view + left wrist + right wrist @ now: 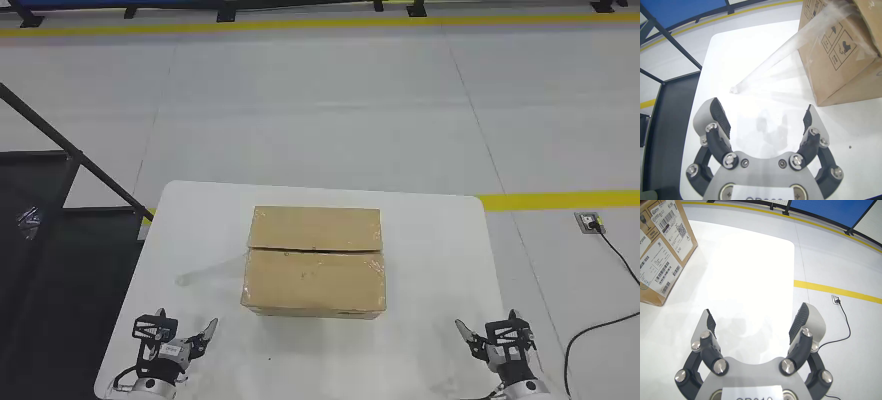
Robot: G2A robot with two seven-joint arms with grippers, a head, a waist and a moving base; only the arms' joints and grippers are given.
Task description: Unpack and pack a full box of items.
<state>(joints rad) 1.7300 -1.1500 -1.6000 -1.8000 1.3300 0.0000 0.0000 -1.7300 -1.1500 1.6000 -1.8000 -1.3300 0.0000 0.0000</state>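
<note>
Top view: you've got a white table [440, 250] w/ a closed cardboard box [314, 262] at center. Clear tape strip [772, 56] trails off the box's left end onto the table. Left gripper [762, 105] & right gripper [755, 308] sit near the front edge, well apart from the box, fingers spread on both.

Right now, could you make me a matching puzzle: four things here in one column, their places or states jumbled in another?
1 cardboard box
2 tape strip
3 black cable
4 table

A plugged into a floor socket
B white, under the box
C flaps shut, mid-table
D trailing from the box's side onto the table

Pairs: 1-C, 2-D, 3-A, 4-B.
</note>
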